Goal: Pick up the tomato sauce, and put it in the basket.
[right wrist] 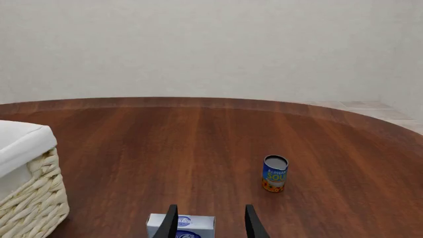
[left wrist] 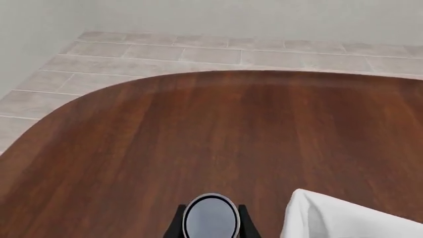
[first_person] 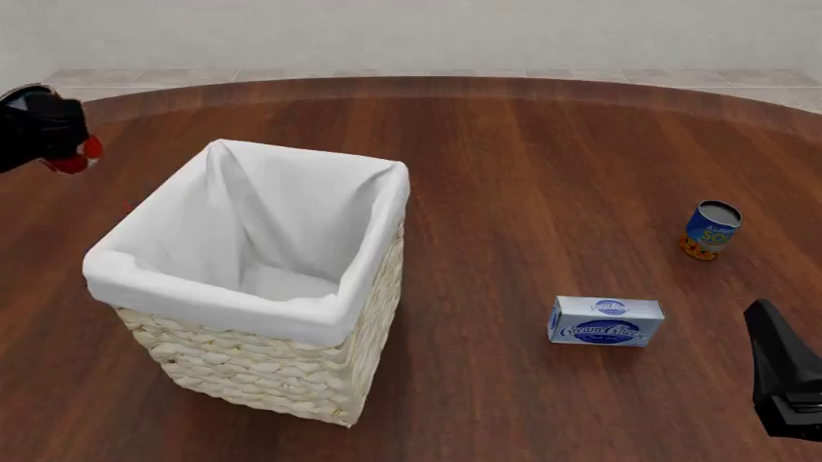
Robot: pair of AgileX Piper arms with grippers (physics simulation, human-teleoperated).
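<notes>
Gripped in the left claw (first_person: 62,144), clear of the table (first_person: 540,173): can (first_person: 80,152), small, only a red scrap of label visible from the front, its gray lid (left wrist: 211,217) seen end-on between the dark fingers. Just beside and below: basket (first_person: 257,371), tall, rectangular, pale woven wicker, upright on the table, white cloth liner (first_person: 244,217) folded over the rim, mouth open.

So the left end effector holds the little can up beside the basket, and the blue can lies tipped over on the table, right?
Not quite. The blue can stands upright on the table, as the right wrist view shows. The left end effector does hold the tomato sauce beside the basket.
</notes>
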